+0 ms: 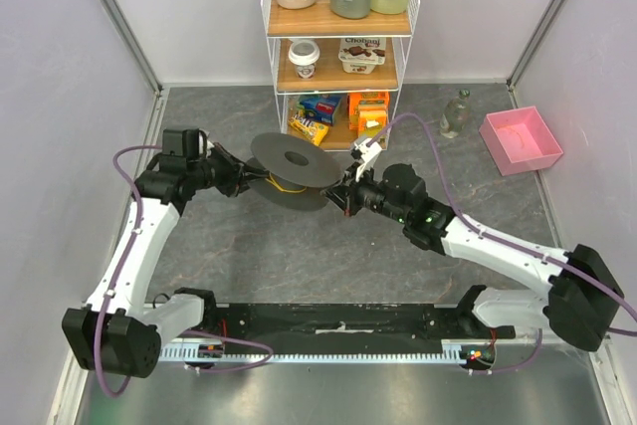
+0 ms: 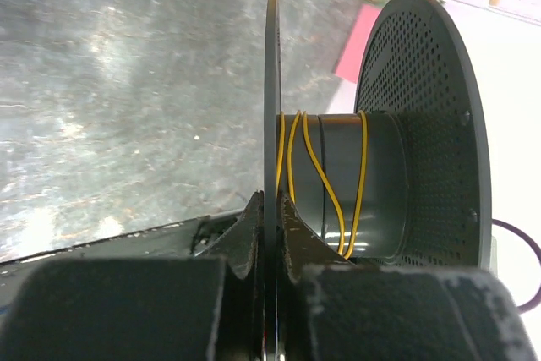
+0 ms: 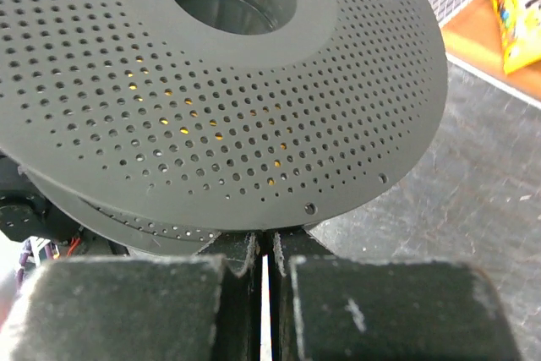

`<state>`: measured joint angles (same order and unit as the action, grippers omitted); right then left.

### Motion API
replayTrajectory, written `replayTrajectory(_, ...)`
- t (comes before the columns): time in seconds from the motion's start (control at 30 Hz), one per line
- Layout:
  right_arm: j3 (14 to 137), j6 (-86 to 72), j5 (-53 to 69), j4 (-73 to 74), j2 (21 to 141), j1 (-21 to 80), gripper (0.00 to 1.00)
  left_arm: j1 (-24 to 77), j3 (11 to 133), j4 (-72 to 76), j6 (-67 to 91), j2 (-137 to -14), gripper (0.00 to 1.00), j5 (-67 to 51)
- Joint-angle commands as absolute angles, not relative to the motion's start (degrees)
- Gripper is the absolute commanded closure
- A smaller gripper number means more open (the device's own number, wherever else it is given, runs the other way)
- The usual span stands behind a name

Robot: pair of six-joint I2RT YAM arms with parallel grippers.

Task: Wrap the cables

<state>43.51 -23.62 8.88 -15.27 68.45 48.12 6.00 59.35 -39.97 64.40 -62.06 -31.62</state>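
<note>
Left jaws are pinching one thin flange of a dark grey round spool. In the left wrist view the padded fingers are pressing on either side of that flange, seen edge-on. Right jaws are sitting almost together, with only a pale slit showing between the fingers. They are resting right at the rim of the spool's perforated flange, and I cannot tell whether anything is caught in the slit.

The thin yellow-orange wire is lying around the spool's hub. A few turns are bunching against the gripped flange, one strand is crossing slantwise, and another turn is sitting near the perforated flange. Yellow is glinting through the flange holes in the right wrist view.

From above, the spool is sitting tilted between the two arms, over the middle of the grey mottled bench. A white wire shelf rack is standing behind, and a pink square tray is resting far right.
</note>
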Motion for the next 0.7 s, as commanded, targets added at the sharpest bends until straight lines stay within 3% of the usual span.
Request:
replayTrajectory(0.0,42.54,-29.35,8.88,-23.11,70.66,49.3,1.0,7.99,60.65,-42.53,58.1,-61.26,0.98,-16.01)
replayTrajectory(0.67,47.37,-38.84,0.35,-25.32,87.0,53.97,1.0,9.58,61.78,-52.12,56.34,-72.5,0.99,-3.87)
